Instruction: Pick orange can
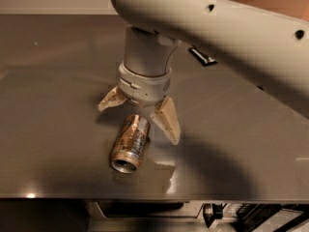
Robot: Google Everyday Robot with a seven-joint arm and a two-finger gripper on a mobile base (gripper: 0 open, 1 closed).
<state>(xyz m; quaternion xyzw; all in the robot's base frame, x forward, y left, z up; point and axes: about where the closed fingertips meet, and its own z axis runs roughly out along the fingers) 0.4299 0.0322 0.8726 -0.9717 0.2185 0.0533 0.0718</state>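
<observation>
Directly over orange can, gripper splayed

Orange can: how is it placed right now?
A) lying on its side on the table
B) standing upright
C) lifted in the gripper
A: the orange can lies on its side on the table, with the open gripper above its far end.

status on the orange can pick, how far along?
Approach looks done: the pincer hangs open over the far end of the orange can, with one prong on each side of it. In hand: probably lining up the grasp. Left: closing and lifting. The can lies on its side on the table, not gripped yet.
</observation>
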